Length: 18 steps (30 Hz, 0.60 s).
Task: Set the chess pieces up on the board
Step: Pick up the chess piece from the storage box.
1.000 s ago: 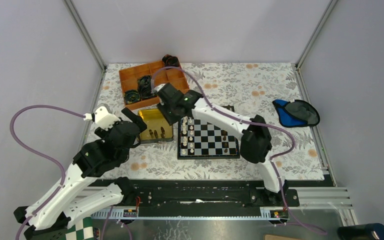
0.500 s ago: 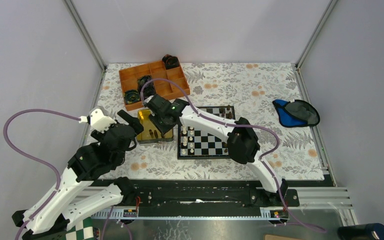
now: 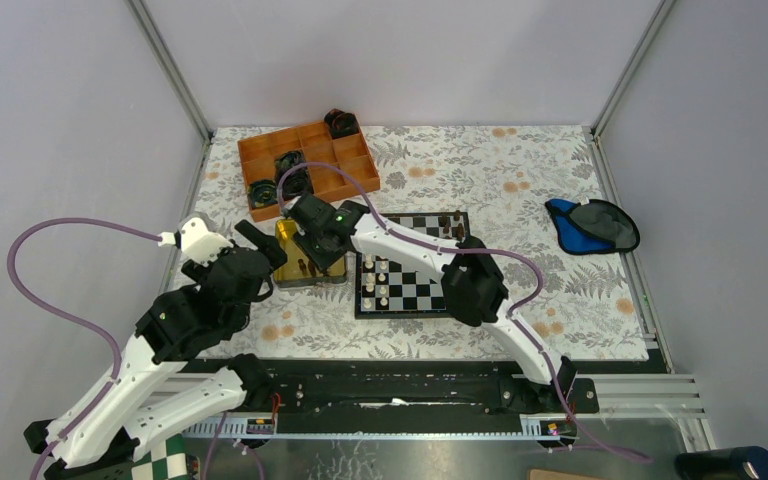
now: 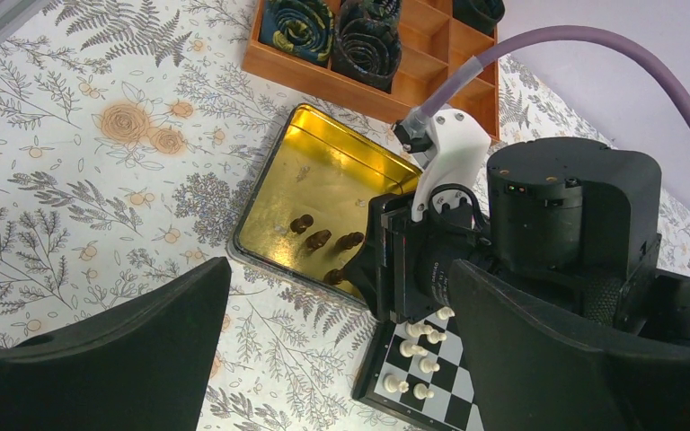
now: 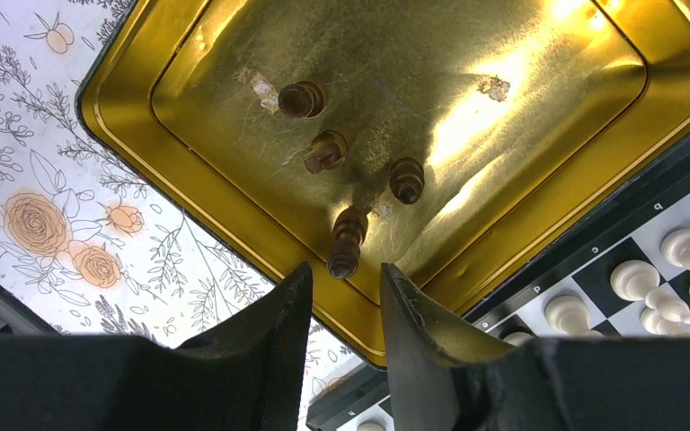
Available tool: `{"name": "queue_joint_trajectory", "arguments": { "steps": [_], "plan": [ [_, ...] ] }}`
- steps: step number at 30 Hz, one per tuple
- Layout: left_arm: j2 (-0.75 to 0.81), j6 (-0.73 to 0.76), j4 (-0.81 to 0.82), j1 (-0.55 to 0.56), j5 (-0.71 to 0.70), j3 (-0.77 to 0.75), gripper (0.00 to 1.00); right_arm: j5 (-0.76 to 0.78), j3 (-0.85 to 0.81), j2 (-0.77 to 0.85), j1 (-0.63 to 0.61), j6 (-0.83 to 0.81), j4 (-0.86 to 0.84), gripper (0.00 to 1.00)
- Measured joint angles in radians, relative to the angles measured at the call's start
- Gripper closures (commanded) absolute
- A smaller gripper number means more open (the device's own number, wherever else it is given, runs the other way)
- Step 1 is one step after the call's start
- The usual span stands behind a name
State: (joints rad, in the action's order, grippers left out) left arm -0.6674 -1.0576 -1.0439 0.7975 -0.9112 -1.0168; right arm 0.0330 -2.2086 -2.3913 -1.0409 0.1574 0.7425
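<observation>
a: where are the chess pieces (image 4: 317,239) right now?
b: split up. four dark pieces (image 5: 326,151) sit in the gold tin (image 5: 521,99), just left of the board (image 3: 410,295). white pieces (image 3: 375,280) stand in the board's two left columns, and a few more dark ones stand along its right side.
a: and the right gripper (image 5: 345,269)?
b: it hangs over the tin, close to the wall that faces the board. its fingers are a little apart, and the end of the nearest dark piece shows in the gap. nothing is clamped. i can't tell whether a finger touches it.
a: what changed from a second ago?
b: then that gripper was above the board's far left corner. half a second ago it had already swung left over the tin, and since then it has only crept slightly further left. the right arm's elbow slid left with it and now covers more of the board's right side.
a: did the pieces in the tin move?
b: the earlier overhead view is too small to tell.
a: the left gripper (image 4: 340,269)?
b: wide apart and empty, hovering left of the tin. over the second it pulled back a touch to the left.
a: anything further out?
b: an orange tray (image 3: 355,160) of black coils (image 3: 263,190) beyond the tin and a blue cloth (image 3: 575,220) at the far right. both lie on the floral tablecloth (image 3: 520,170), unmoved.
</observation>
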Motion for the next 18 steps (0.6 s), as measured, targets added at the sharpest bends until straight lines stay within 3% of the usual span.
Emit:
{"name": "queue_joint_trajectory", "arguments": {
  "steps": [18],
  "plan": [
    [0.0,0.018,0.003,0.0,0.003,0.001,0.01,-0.002,-0.02,-0.039,0.0,0.0,0.001,0.62]
  ]
}}
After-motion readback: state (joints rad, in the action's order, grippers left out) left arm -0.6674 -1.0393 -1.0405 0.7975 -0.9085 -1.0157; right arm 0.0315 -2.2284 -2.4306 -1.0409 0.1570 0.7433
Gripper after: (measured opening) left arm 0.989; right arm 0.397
